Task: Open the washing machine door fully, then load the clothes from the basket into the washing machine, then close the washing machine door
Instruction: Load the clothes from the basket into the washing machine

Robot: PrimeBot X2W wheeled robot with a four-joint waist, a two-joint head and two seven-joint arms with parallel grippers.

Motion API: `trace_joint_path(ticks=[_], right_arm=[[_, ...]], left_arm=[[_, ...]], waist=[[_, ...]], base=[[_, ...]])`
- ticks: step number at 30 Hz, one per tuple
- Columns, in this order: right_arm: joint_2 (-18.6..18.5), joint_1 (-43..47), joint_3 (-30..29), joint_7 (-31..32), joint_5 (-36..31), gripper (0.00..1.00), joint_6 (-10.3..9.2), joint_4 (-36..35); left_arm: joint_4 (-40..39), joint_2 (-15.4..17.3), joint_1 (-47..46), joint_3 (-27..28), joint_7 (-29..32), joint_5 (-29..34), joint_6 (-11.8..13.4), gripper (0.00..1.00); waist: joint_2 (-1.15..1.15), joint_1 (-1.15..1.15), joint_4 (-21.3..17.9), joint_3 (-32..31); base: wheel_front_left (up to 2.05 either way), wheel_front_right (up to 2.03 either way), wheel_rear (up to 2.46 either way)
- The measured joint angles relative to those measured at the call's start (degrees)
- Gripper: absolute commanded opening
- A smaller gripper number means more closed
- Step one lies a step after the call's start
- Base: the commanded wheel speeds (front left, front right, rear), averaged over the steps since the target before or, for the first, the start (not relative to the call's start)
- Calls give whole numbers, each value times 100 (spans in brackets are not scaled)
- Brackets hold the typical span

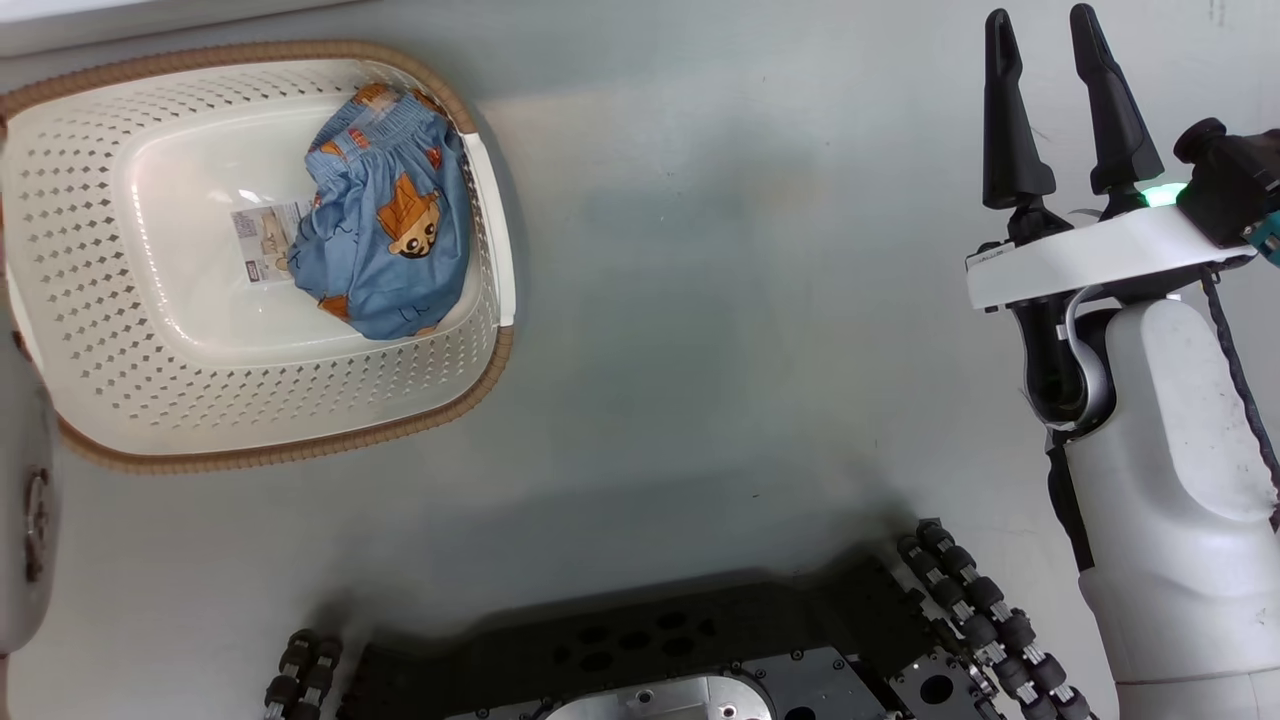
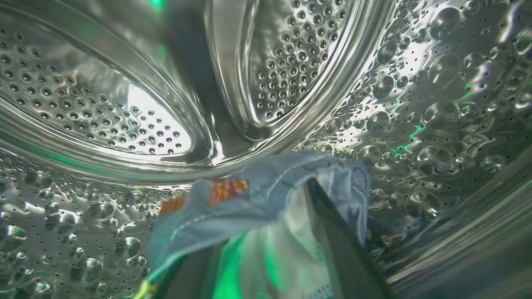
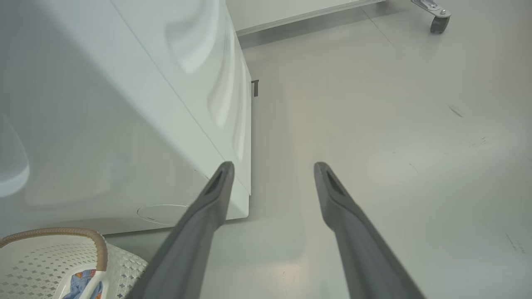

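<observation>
Your left gripper (image 2: 257, 216), parted inside the washing machine drum (image 2: 415, 104), wears a blue garment (image 2: 270, 187) hiding one fingertip; your right gripper (image 1: 1042, 25) gapes empty.

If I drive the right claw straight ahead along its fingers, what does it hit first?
Probably the bare floor: the right claw points just past the corner of the washing machine, which sits close beside it. Depth is unclear, so clearance is uncertain.

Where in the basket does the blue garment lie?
In the head view, the blue garment lies against the right wall of the basket, at upper left, overlapping the paper label.
</observation>
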Motion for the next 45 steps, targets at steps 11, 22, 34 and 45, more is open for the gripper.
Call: trace_joint_path(ticks=[11,22,34,45], right_arm=[[-1,0,-131,0,-87,100,0,62],[-1,14,-231,0,-156,100,0,159],[-5,55,-371,0,-229,100,0,203],[-7,153,-409,0,-305,100,0,209]], left_arm=[[294,-243,8,45,37,-97,0,100],[566,-483,439,22,-152,-154,7,100],[568,-608,728,-62,-450,-236,8,100],[383,-626,1247,-48,-791,-245,68,100]], waist=[[0,0,170,-264],[0,0,350,-610],[0,0,548,-950],[0,0,711,-1128]], base=[[0,0,0],[0,0,0],[0,0,0],[0,0,0]])
